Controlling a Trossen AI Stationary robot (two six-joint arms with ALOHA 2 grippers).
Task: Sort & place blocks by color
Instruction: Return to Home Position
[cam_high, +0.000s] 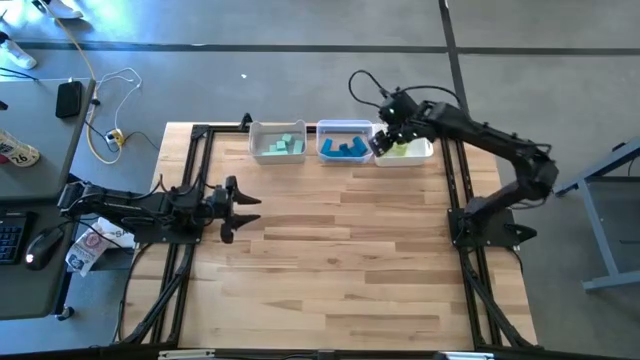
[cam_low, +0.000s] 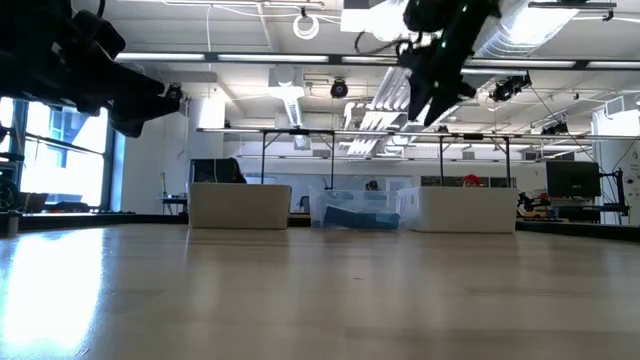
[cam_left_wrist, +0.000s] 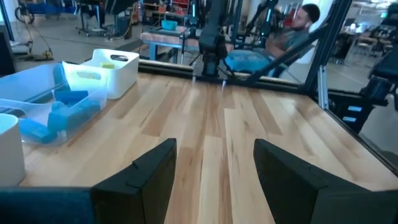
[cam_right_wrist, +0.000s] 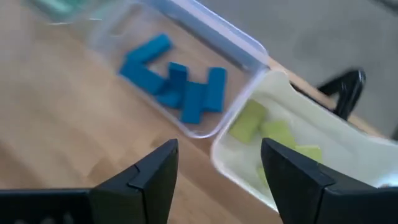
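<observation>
Evenly bright from overhead in the high view, with only short, faint shadows on the table (cam_high: 330, 270). Strongly backlit in the low view by the window (cam_low: 55, 150) and the ceiling lamps (cam_low: 288, 98), with wide pale glare over the near wood. Blurred throughout the right wrist view, even at the blue blocks (cam_right_wrist: 186, 93).

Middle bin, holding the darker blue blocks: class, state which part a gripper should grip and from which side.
Probably best: take the middle bin by its long wall facing the table centre, from above, one finger inside, one outside. That wall stands clear and the top is open, whereas one short end crowds the white bin. The open right gripper hovers nearest.
</observation>
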